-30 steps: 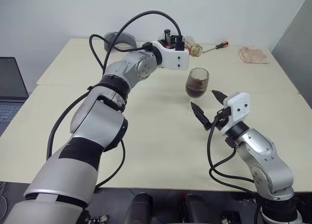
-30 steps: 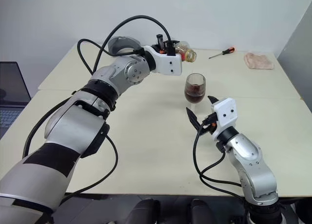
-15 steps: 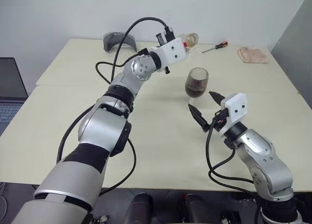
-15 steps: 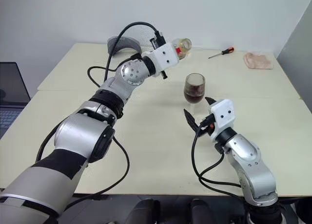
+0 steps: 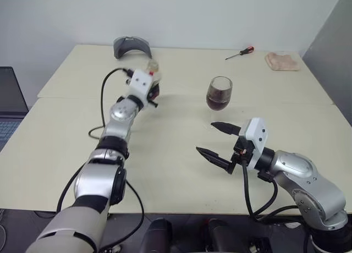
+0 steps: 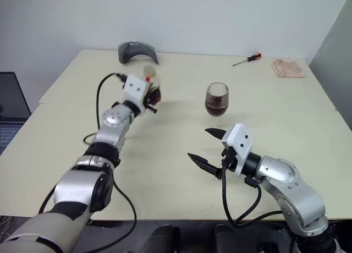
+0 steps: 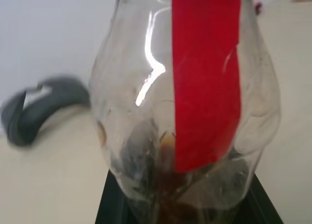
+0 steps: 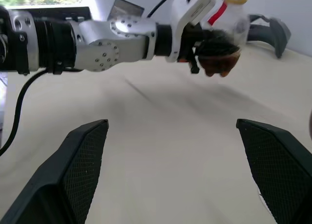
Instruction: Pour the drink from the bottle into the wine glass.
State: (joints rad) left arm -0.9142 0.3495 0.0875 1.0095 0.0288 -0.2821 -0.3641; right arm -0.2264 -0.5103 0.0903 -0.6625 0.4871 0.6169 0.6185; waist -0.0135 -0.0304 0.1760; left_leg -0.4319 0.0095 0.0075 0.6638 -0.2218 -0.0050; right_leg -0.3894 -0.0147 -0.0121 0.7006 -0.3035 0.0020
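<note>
left gripper (image 8: 202, 36) clamped on squat clear plastic bottle (image 8: 224, 36) upright just above matte cream table (image 5: 165, 154), red strap (image 7: 207, 78), brown drink (image 8: 219, 62) pooled at base, stemmed wine glass (image 5: 219, 94) well to its right, part-filled, right gripper (image 5: 219, 141) spread wide near glass foot, ribbed black fingers (image 8: 80, 156)

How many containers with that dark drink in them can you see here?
2: the wine glass standing mid-table, and the bottle held in the left hand, a little drink at its bottom.

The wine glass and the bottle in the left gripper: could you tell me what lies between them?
Nothing: bare table separates the wine glass from the bottle, seen in both eye views.
</note>
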